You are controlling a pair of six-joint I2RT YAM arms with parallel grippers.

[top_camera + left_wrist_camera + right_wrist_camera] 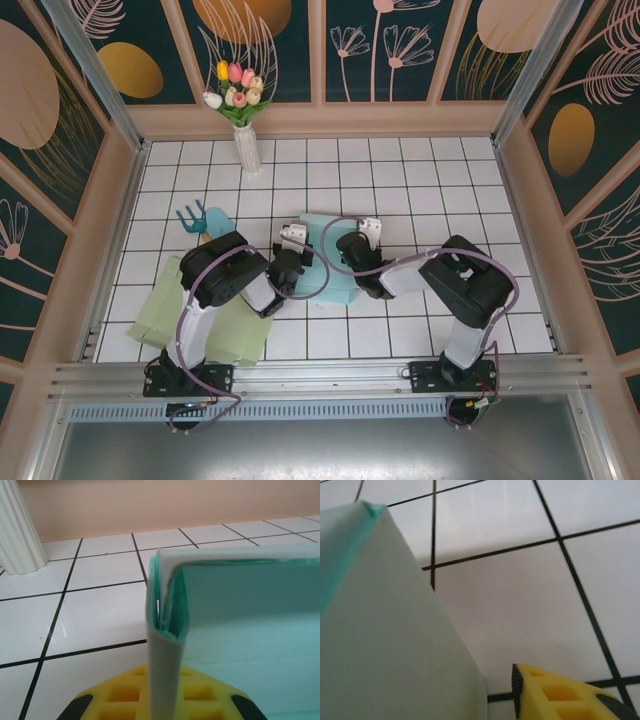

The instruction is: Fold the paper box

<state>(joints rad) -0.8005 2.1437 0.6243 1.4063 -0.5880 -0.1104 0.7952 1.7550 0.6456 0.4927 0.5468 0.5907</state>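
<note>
1. Paper box (250,610): pale mint, darker teal along the folded edges.
2. Bench (400,180): white tiles, black grid lines.
3. Vase (246,150): white, ribbed. Tulips (236,88): yellow, pink, white.
4. Flat sheets (170,310), lower left of frame: pale green.
5. Fork-shaped item (192,219), left of centre: blue.
6. Walls (400,50): dark teal panels, gold ovals, pink line-drawn plants, tan frames.
7. Left claw fingers (117,692): yellow, black corners.

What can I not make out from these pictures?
Top view: arms hide part of the paper box and its folds.
Left wrist view: bottom edge and the box hide how open the left gripper is.
Right wrist view: box hides one finger of the right gripper; box blurred.
</note>
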